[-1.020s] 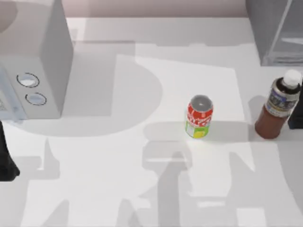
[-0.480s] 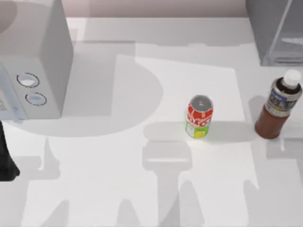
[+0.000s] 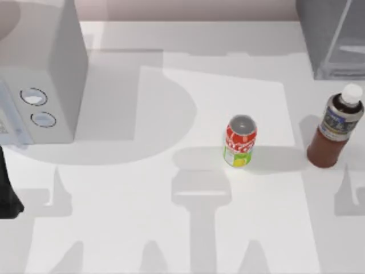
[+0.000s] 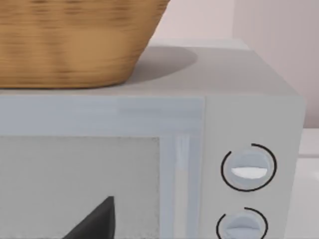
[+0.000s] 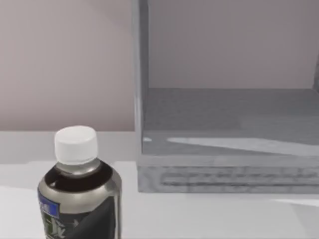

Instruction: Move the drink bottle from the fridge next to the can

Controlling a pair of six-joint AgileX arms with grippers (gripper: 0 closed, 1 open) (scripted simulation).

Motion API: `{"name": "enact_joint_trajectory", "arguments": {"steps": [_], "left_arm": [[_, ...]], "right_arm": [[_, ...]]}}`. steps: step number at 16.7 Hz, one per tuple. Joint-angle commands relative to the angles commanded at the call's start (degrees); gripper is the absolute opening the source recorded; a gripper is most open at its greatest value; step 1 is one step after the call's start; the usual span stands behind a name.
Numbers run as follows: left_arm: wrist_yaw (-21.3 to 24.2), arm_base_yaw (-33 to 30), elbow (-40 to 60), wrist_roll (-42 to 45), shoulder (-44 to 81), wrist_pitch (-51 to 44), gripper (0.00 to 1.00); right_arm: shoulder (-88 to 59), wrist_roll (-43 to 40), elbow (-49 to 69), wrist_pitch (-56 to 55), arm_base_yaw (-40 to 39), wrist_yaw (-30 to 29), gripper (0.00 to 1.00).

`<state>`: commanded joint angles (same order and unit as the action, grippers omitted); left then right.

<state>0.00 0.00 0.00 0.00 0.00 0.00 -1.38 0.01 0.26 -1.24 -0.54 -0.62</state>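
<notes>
Brown liquid, white cap, dark grey label: the drink bottle [image 3: 333,134], upright on the white table [image 3: 142,217] at the right side, outside the fridge [image 3: 331,40] and a little in front of it. Near the can [image 3: 240,141], to its right, apart from it with a gap between, not touching.

Fridge cut off at the top view's far right corner, only its lower front part seen there. From the right wrist view, more of it: grey interior floor, 1 frame post, a ribbed base. In that same view only cap and upper label of the bottle, the rest cut off.

White box with 2 round dials [image 3: 40,74] at the left; a wicker basket [image 4: 65,40] on its top, seen from the left wrist view.

Left arm [image 3: 7,191] dark at the table's left edge, mostly cut off. Left gripper: apart or together, cannot tell.
</notes>
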Motion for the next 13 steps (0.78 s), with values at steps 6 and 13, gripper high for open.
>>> {"name": "enact_joint_trajectory", "arguments": {"steps": [6, 13], "left_arm": [[0.00, 0.00, 0.00, 0.00, 0.00, 0.00, 1.00], [0.00, 0.00, 0.00, 0.00, 0.00, 0.00, 1.00]], "right_arm": [[1.20, -0.01, -0.04, 1.14, 0.37, 0.53, 1.00], [10.09, -0.10, 7.36, 14.15, 0.62, 0.37, 1.00]]}}
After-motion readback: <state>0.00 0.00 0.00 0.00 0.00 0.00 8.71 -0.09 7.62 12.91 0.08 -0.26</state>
